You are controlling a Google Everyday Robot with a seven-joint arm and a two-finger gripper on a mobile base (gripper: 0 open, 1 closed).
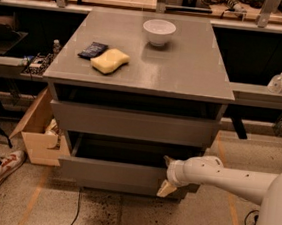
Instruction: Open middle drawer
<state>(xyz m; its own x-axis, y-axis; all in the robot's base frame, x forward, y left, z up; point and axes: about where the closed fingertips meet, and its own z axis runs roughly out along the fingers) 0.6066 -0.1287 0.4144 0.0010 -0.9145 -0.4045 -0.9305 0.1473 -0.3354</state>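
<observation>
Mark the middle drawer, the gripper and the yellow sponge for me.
middle drawer (109, 172), camera view, on its grey front.
gripper (167, 175), camera view, its tip at the drawer's right end.
yellow sponge (109, 61), camera view, top face.

The grey cabinet top carries a white bowl at the far middle, a yellow sponge towards the left, and a dark packet just beside the sponge, farther left. The gripper sits at the right end of the middle drawer.
</observation>
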